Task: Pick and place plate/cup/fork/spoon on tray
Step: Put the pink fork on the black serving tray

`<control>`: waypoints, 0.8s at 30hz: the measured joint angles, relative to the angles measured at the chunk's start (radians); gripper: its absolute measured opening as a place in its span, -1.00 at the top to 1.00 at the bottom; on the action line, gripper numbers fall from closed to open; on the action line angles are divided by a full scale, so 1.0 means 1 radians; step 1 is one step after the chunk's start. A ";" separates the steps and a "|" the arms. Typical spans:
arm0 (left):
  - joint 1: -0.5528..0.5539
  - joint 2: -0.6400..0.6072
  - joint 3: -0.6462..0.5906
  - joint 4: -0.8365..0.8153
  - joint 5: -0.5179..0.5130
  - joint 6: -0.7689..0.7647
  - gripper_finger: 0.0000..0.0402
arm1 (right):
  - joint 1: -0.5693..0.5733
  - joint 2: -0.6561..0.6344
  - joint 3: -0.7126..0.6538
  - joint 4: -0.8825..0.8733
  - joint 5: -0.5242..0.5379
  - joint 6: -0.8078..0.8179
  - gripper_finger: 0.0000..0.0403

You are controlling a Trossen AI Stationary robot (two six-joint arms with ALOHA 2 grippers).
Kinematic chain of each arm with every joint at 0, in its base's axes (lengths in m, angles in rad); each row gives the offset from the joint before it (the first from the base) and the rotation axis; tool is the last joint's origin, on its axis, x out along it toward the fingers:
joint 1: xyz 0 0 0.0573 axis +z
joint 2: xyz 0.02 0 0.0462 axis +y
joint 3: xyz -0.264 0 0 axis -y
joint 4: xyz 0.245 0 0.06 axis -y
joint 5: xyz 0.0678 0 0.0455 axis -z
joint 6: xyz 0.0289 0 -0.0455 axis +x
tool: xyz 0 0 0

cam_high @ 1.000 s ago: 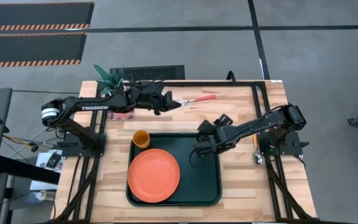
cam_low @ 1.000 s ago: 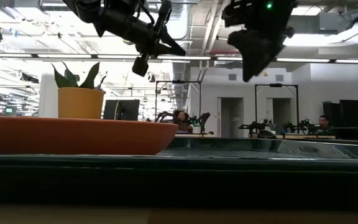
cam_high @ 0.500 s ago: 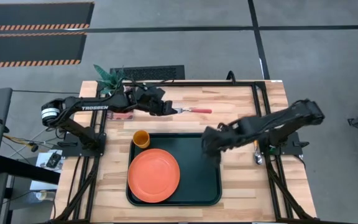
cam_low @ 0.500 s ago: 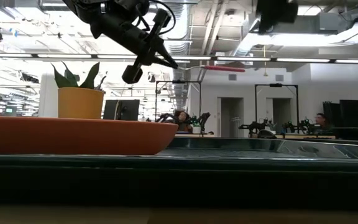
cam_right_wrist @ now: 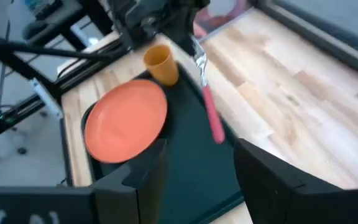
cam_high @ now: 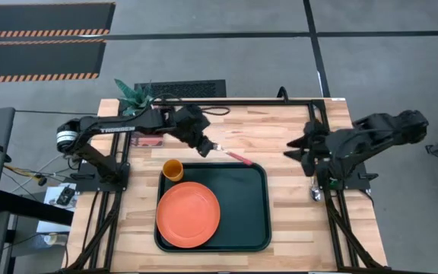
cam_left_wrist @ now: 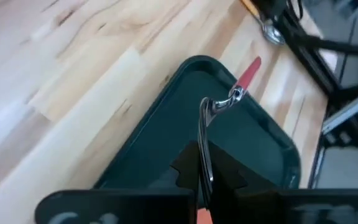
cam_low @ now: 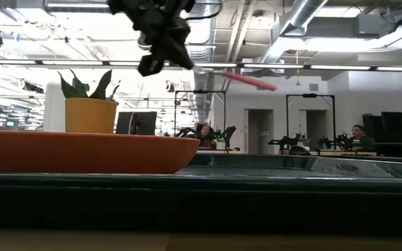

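Two arms show over the pale wooden bench. Left gripper, above the far rim of the tray, has its jaws clenched on the metal tine end of the fork; most of the tines' length shows beyond the dark fingers, and the bent silver neck and the red-pink plastic handle stick out, slanting over the tray's far edge. From table height the fork hangs high in the air, clear of everything. Right gripper sits pulled back near the bench's right side, well apart from the tray, jaws released and holding nothing. On the dark, rounded-corner tray lies the flat round orange plate, filling its left half. Small orange-yellow cup stands upright at the tray's far left corner; whether it stands inside the rim I cannot tell. Behind the right arm, the spoon is mostly hidden.
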 joint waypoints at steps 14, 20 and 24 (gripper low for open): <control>-0.059 0.385 0.338 -0.125 0.284 0.382 1.00 | 0.004 0.009 -0.096 -0.061 0.001 -0.002 -0.02; -0.100 0.539 0.483 -0.252 0.384 0.528 1.00 | 0.005 0.005 -0.148 -0.061 -0.001 0.049 -0.02; -0.124 0.619 0.573 -0.356 0.346 0.641 1.00 | 0.004 0.005 -0.154 -0.060 -0.009 0.049 -0.02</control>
